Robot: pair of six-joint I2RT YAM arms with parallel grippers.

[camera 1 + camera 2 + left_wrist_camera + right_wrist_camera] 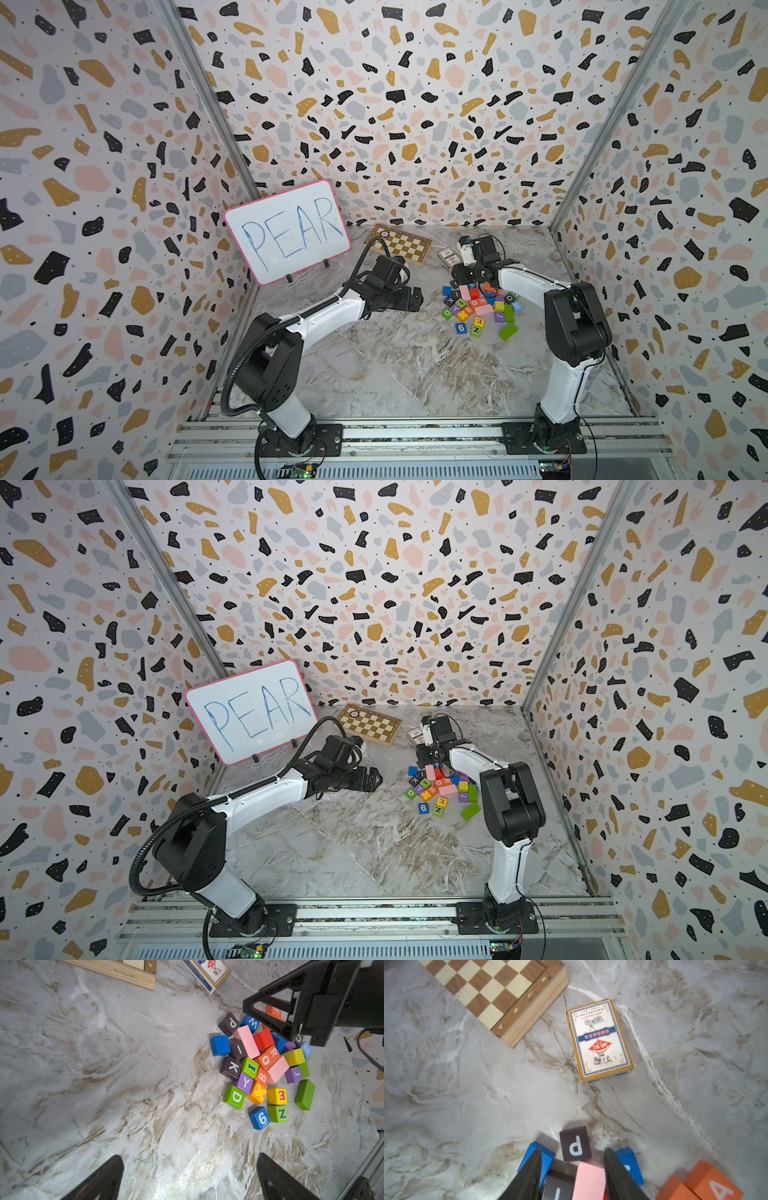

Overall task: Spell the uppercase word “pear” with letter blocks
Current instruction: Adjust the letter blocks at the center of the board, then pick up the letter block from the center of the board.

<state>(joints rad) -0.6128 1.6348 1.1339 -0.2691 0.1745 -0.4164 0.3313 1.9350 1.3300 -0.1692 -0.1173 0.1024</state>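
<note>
Nearest the right wrist lens, the two black fingers of the right tool, parted partway and clasping nothing, straddling a pink oblong block and a dark I block. Pad contact with the pink one hard to judge from this angle, possibly brushing. Just past the fingertips, the dark P block, flat on the tabletop, letter up, at the heap's edge toward the card box, flanked by a plain blue cube and a lettered blue cube. Orange A block off to one side of the same tool, touching another orange block. Deeper in, the orange-red R block, hemmed by an O block, a red cube and a second pink oblong. Yellow E block on the heap's fringe, just beside a green N and near the blue 6. No row begun, all four letters in the pile. Left tool spread wide, empty, over bare marble well apart from the heap. Farther out, chessboard and whiteboard reading PEAR. Probably lining up for P. Hazards from here: closing too short and pinching the pink oblong instead; a fingertip landing on a blue neighbour and shoving P toward the card box; dragging R free and toppling what leans on it.
</note>
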